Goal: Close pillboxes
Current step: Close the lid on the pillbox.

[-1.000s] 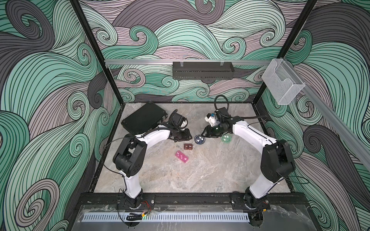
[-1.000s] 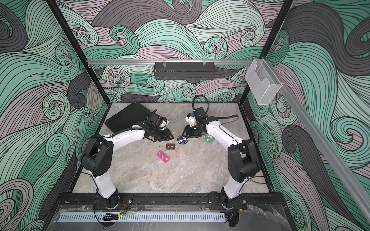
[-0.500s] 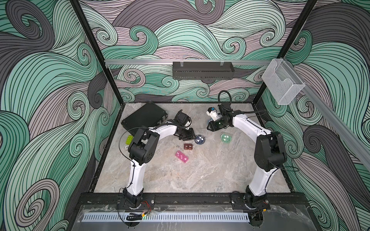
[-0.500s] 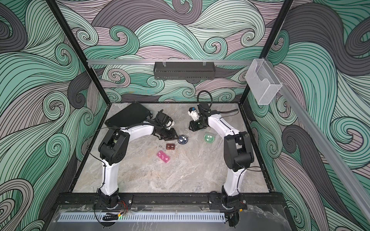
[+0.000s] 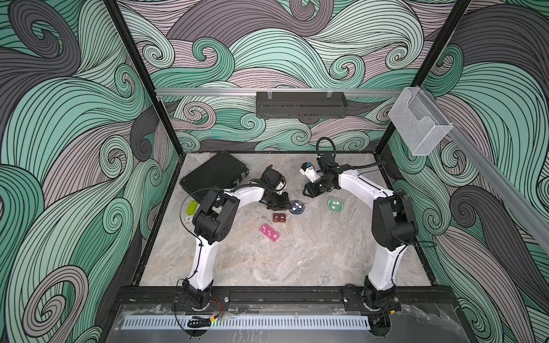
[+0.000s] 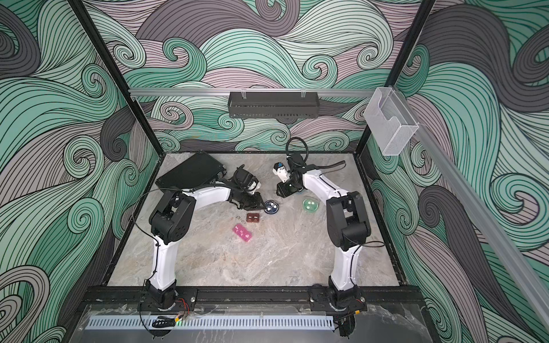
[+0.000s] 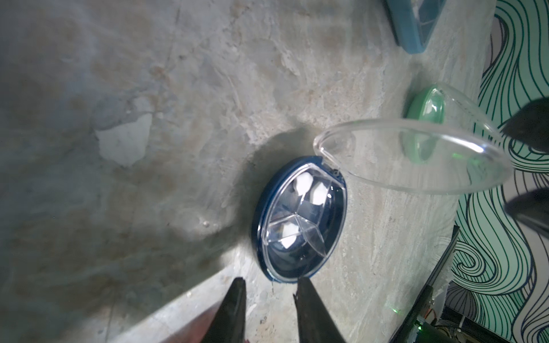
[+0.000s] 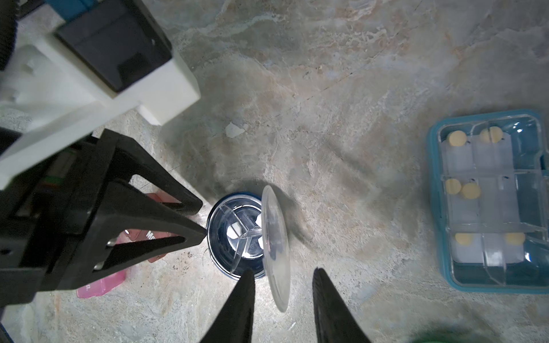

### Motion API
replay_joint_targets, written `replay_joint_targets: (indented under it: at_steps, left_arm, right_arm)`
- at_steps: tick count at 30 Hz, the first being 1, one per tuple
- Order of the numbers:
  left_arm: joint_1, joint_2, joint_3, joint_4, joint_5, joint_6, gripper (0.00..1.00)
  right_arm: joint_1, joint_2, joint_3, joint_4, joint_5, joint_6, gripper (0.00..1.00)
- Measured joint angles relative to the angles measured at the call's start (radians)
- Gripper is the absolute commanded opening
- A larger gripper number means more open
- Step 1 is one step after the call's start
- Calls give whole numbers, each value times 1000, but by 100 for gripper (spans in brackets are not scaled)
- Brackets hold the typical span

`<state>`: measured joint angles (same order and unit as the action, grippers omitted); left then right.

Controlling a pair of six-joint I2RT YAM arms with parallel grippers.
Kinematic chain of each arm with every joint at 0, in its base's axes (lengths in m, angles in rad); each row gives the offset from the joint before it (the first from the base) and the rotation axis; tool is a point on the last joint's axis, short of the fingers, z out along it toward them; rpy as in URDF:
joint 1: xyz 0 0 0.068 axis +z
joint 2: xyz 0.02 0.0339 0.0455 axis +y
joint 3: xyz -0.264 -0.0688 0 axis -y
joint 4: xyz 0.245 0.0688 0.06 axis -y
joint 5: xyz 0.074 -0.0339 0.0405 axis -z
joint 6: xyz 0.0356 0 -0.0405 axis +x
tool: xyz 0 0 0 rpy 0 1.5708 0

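The dark-blue round pillbox (image 5: 297, 207) (image 7: 297, 219) lies mid-table with its clear lid (image 7: 410, 154) (image 8: 276, 246) standing up, open. My left gripper (image 5: 283, 205) (image 7: 269, 282) is open with nothing between its fingers, its tips just short of the box's rim. My right gripper (image 5: 306, 193) (image 8: 283, 273) is open on the opposite side. The lid's free edge sits in the gap between its fingers, with space on both sides. The green round pillbox (image 5: 336, 205), the brown one (image 5: 279, 217) and the pink one (image 5: 269, 233) lie nearby. The light-blue pillbox (image 8: 487, 202) lies with its lid raised.
A large black case (image 5: 214, 175) lies at the back left corner. A green block (image 5: 192, 207) and a small white disc (image 5: 187, 219) sit beside the table's left edge. A black shelf (image 5: 300, 104) and a clear bin (image 5: 419, 127) hang on the walls.
My left gripper has moved right, up to the dark-blue pillbox, and its jaws have narrowed a little. My right gripper has stayed close by the box. Both arms' elbows have moved forward and down.
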<state>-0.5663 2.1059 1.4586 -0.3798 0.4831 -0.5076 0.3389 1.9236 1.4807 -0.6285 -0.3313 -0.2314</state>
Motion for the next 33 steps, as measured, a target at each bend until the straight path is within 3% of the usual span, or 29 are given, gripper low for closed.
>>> replay_joint_targets:
  at_steps: [23, 33]
  left_arm:
    - [-8, 0, -58, 107, -4, -77, 21]
    - [-8, 0, -63, 124, -10, -93, 19]
  right_arm:
    - [13, 2, 0, 0, 19, -2, 11]
    - [29, 2, 0, 0, 26, -2, 10]
